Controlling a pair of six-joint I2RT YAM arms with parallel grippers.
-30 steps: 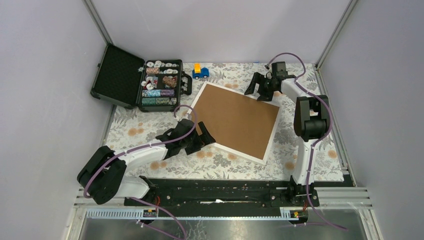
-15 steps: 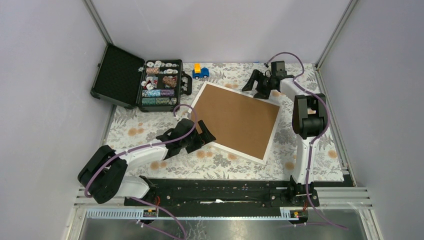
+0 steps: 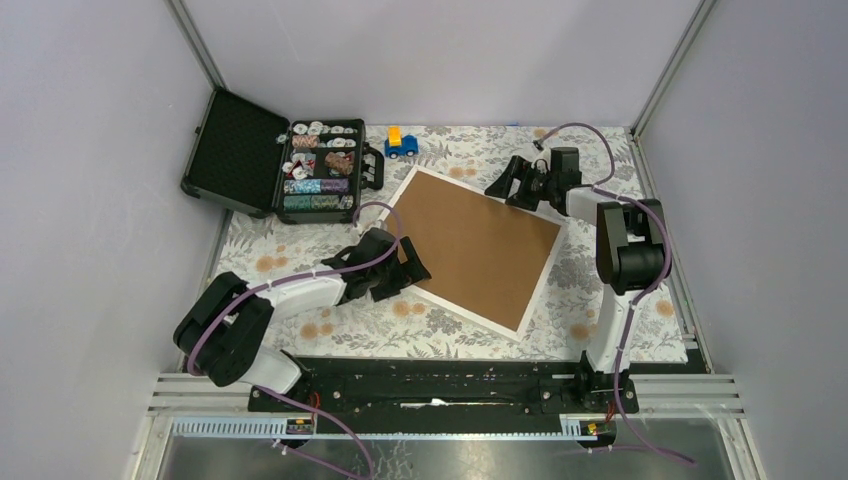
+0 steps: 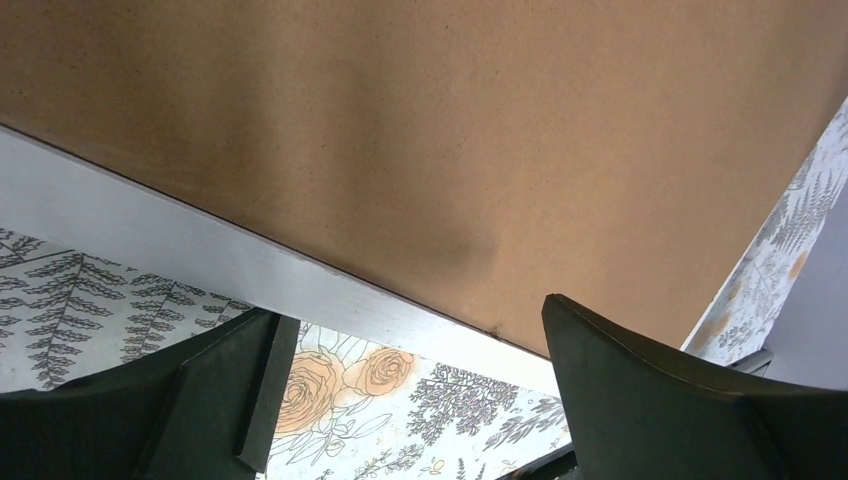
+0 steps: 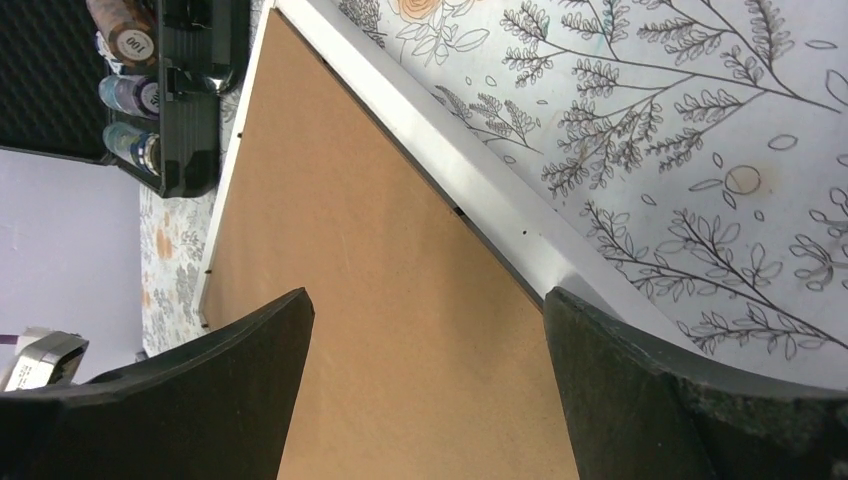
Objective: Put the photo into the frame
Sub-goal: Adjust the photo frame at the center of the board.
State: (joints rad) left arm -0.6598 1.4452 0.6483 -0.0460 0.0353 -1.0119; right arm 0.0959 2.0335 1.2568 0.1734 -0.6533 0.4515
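The frame (image 3: 470,245) lies face down on the flowered cloth, its brown back up and white moulding around it. The photo is out of view. My left gripper (image 3: 404,272) is open at the frame's near-left edge. In the left wrist view the white moulding and brown back of the frame (image 4: 400,130) run just ahead of the left gripper (image 4: 410,315), with only the cloth between its fingers. My right gripper (image 3: 510,186) is open over the frame's far edge. The right wrist view has the right gripper (image 5: 425,295) spread above the frame (image 5: 380,260), nothing held.
An open black case (image 3: 235,150) with several small round items stands at the back left, close to the frame's far-left corner; the case (image 5: 190,110) also shows in the right wrist view. A small blue and yellow toy car (image 3: 401,144) sits at the back.
The right gripper has moved only slightly, still over the frame's far edge. The left arm has pushed forward slightly, and the frame has turned a little on the cloth.
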